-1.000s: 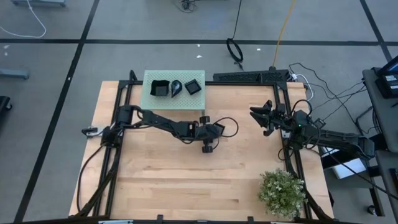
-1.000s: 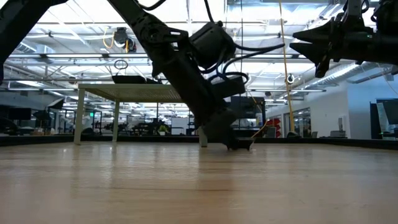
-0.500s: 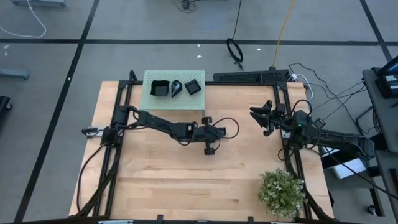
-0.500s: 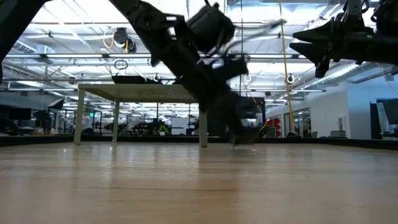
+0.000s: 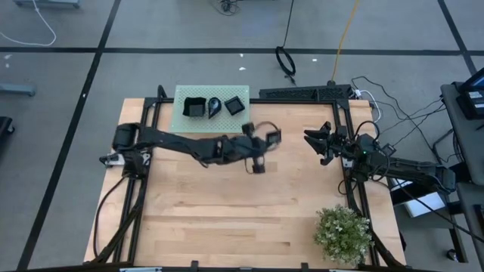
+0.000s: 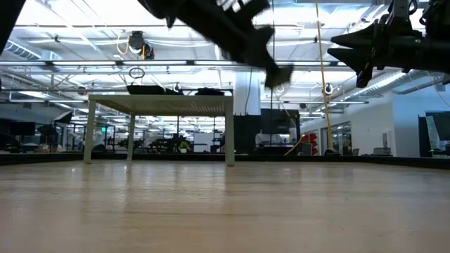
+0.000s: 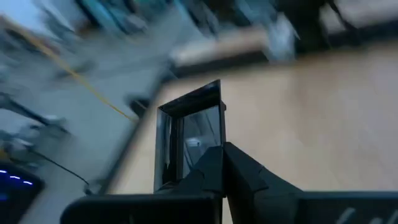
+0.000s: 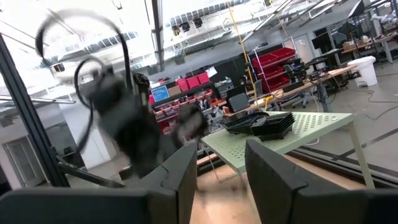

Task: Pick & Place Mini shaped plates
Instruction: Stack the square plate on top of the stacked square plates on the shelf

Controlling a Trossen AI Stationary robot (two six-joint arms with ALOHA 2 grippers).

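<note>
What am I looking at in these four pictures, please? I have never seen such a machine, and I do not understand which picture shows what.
This is a robot with two dark arms at a wooden table. One picture looks straight down, one looks level across the table top, and two come from small cameras on the arms' wrists. The left gripper hangs above the middle of the table. In its wrist picture, its fingers appear to pinch a square black plate by its edge. The right gripper waits at the right side with its fingers open and empty. At the far edge stands a green platform with three small black plates on it. A potted plant sits at the near right corner.
</note>
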